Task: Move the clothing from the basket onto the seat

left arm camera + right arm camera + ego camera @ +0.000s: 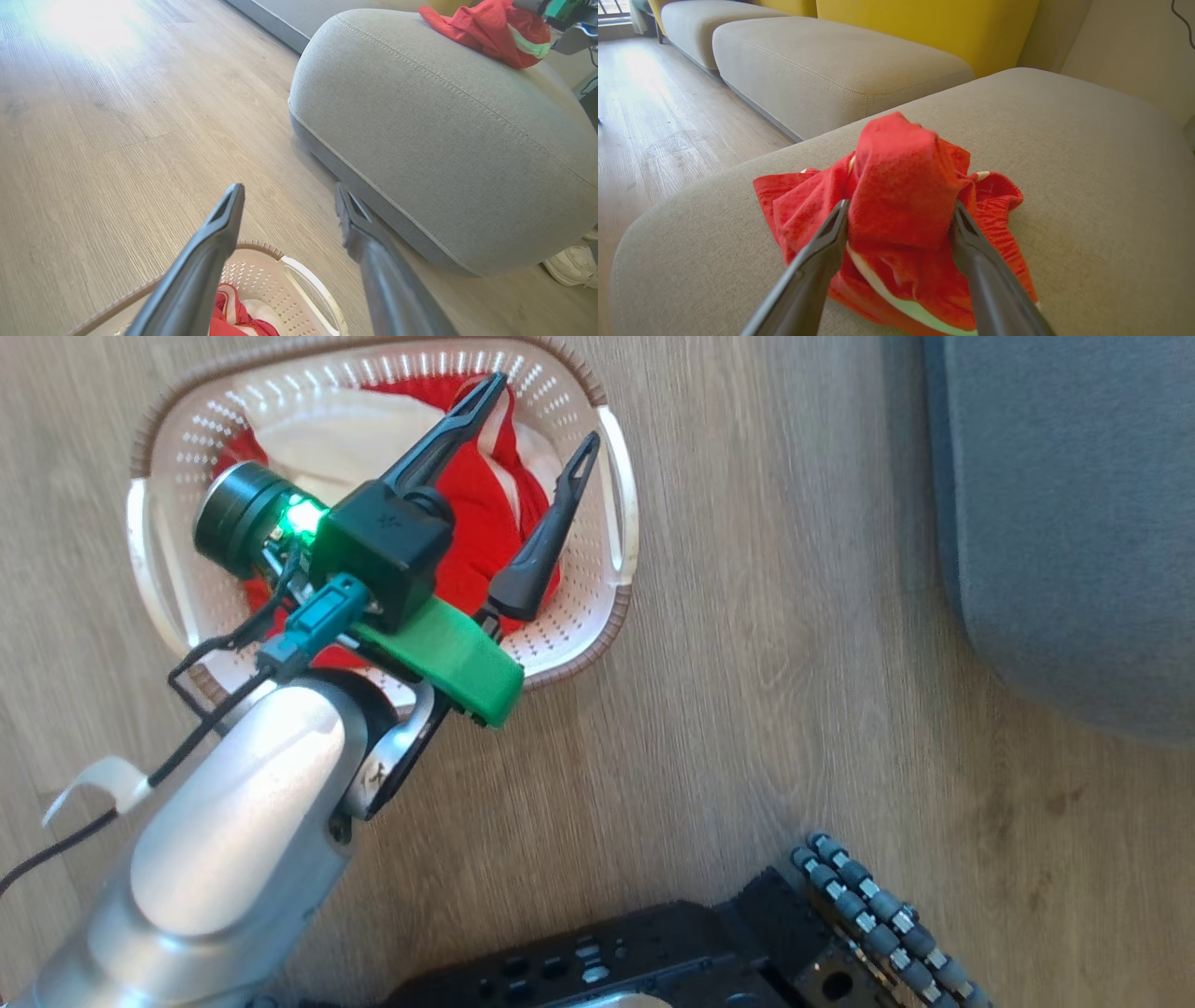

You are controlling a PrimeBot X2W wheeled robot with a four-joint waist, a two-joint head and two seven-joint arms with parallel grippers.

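Right wrist view: right jaws wide astride clothing (pixel 901 196) laid on the seat (pixel 1087 186), apparently unclamped; left jaws gape empty over the basket (pixel 569 644), ready for more.

A crumpled red garment (pixel 901 210) with a pale stripe lies heaped on the grey seat (pixel 1087 186), while more red-and-white clothing (pixel 471 546) lies bunched inside the cream perforated basket (pixel 583 616) on the wood floor (pixel 747 709).

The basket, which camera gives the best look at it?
The head view: the basket lies nearly whole from above, red clothing inside, though the left gripper hangs over it. The left wrist view catches one perforated corner and a handle between the fingers.
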